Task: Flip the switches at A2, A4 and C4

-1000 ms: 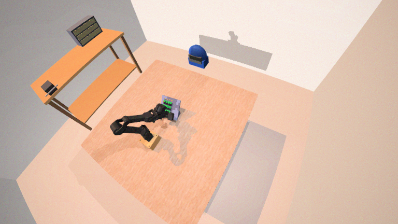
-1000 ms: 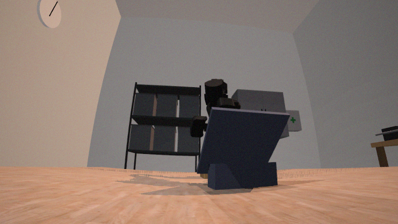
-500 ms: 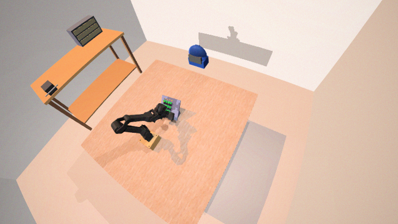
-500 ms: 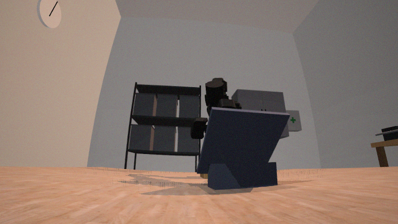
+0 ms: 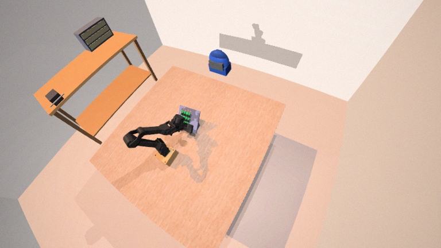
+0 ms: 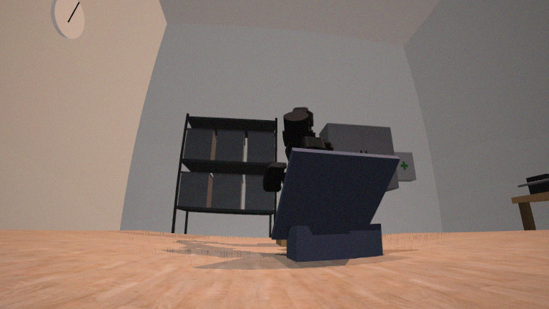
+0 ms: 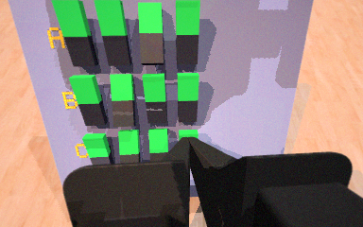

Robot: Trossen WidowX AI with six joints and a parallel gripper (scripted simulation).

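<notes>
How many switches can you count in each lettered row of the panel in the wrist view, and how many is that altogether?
Row A switches: 4
Row B switches: 4
Row C switches: 4, the fourth partly hidden behind the shut gripper
Total on the panel: 12

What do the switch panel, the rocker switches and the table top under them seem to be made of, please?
The panel looks like matte painted plastic or metal: flat lavender, no gloss. The rocker switches look like hard plastic: blocky, half bright green, half dark. The table top looks like wood or wood laminate, with streaky grain. The shut gripper looks like matte black plastic.
</notes>
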